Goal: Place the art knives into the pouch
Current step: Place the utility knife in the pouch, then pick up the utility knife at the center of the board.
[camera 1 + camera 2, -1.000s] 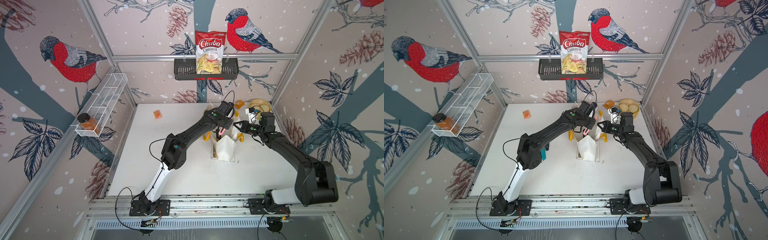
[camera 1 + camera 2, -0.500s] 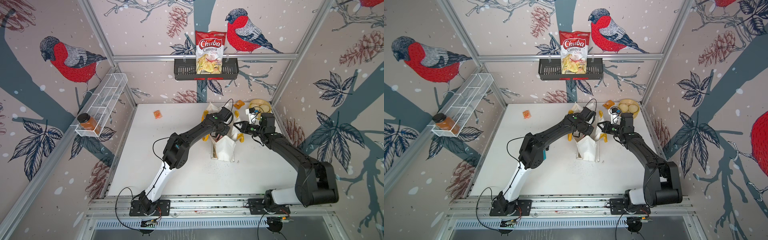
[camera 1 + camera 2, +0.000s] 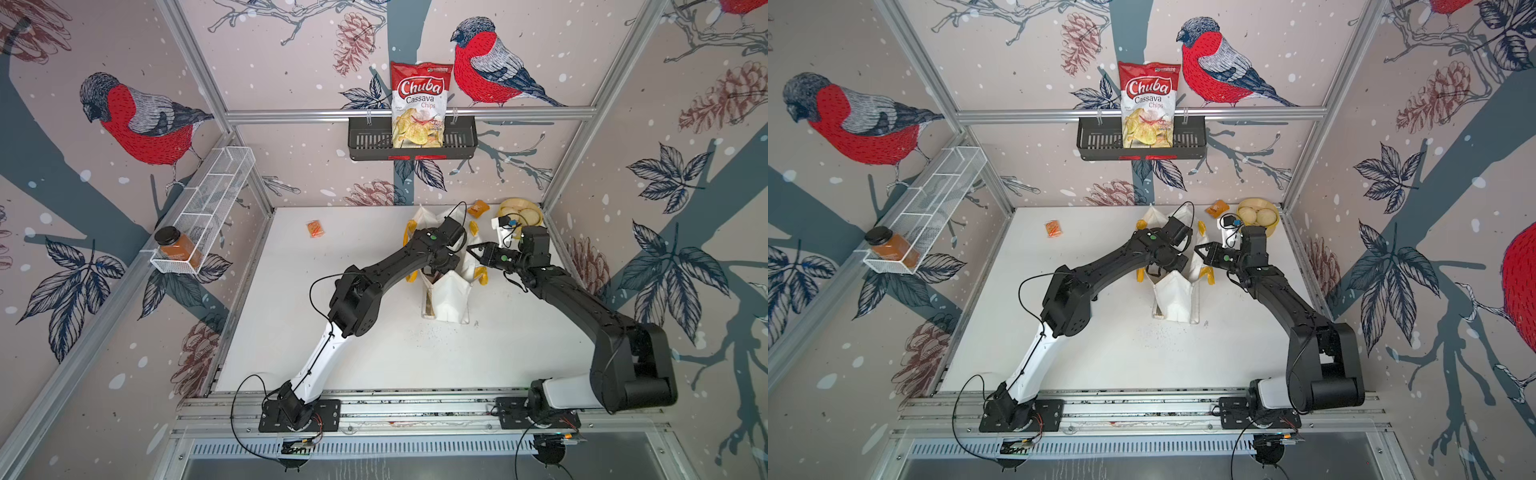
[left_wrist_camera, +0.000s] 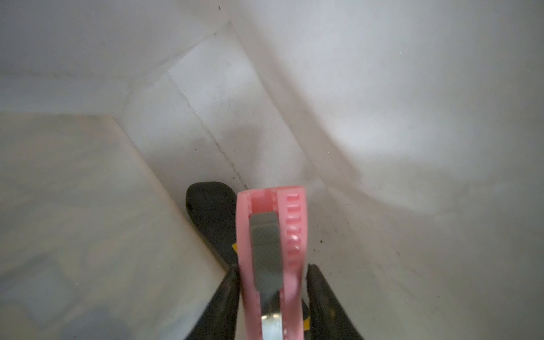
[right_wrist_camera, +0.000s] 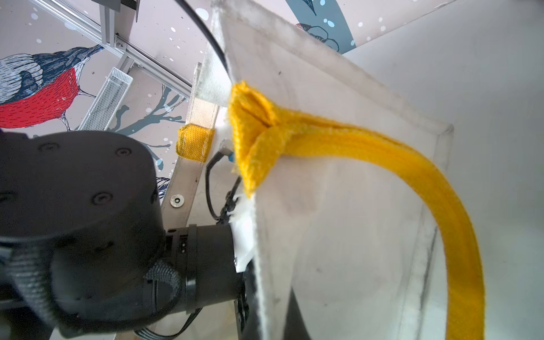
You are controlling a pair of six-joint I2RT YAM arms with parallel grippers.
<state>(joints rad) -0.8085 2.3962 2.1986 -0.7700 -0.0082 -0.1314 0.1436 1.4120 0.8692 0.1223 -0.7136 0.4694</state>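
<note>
The white pouch (image 3: 446,299) (image 3: 1177,299) with yellow handles (image 5: 412,164) stands upright right of the table's middle. My left gripper (image 3: 432,272) (image 3: 1156,272) reaches down into its mouth. In the left wrist view the pink art knife (image 4: 294,217) hangs blurred between the two fingers of my left gripper (image 4: 273,268), inside the pouch's white walls (image 4: 412,117). The fingers stand slightly off the knife's sides. My right gripper (image 3: 471,249) (image 3: 1198,249) (image 5: 270,309) is shut on the pouch's rim (image 5: 338,206), pulling that side outward.
A black thing (image 4: 209,212) lies at the pouch's bottom beside the knife. An orange packet (image 3: 315,228), another orange packet (image 3: 478,207) and a yellow bowl (image 3: 521,210) sit near the back. A chips bag (image 3: 417,104) hangs in a wall basket.
My left gripper has sunk from above the pouch's mouth down into it with the pink knife, and its jaws have widened. The right arm has stayed put.
</note>
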